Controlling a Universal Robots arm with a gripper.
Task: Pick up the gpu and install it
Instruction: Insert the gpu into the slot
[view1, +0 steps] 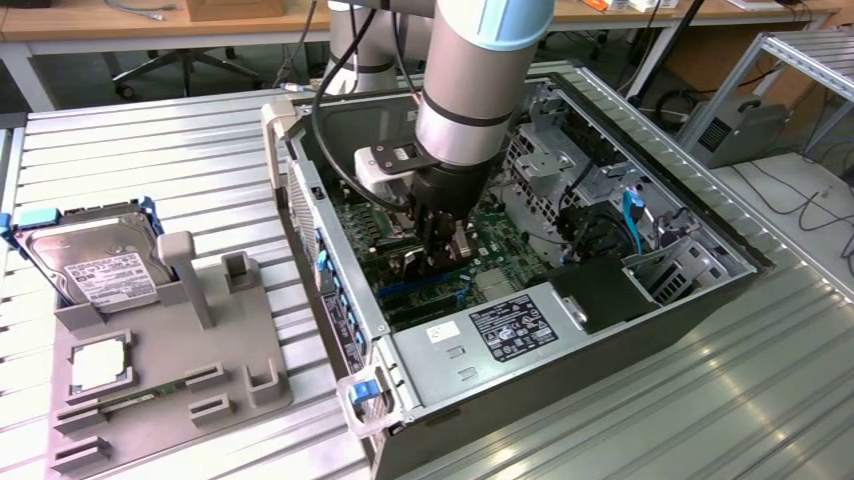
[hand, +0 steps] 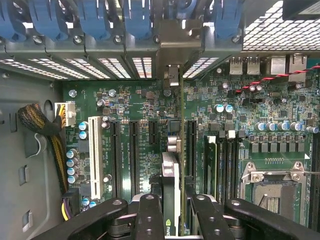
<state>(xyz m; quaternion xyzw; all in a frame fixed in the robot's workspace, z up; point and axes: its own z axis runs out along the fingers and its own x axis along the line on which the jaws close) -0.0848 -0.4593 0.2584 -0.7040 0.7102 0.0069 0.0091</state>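
The gpu (hand: 170, 172) shows edge-on in the wrist view, a slim dark card whose silver end bracket (hand: 172, 75) reaches the case's rear slot openings. My gripper (hand: 172, 202) is shut on it, one black finger (hand: 150, 210) on each side. The card stands upright over the green motherboard (hand: 145, 105), between two black expansion slots (hand: 134, 160). Whether its edge sits in a slot I cannot tell. In the exterior view the gripper (view1: 445, 235) is deep inside the open computer case (view1: 300, 200), with the gpu (view1: 449, 262) below it at the board.
Blue slot latches (hand: 90, 20) line the case's rear wall. A white slot (hand: 95, 155), a cable bundle (hand: 37, 122) and the CPU socket (hand: 270, 185) flank the card. At the exterior view's left a grey holder (view1: 200, 340) carries a hard drive (view1: 100, 262) and a chip (view1: 100, 362).
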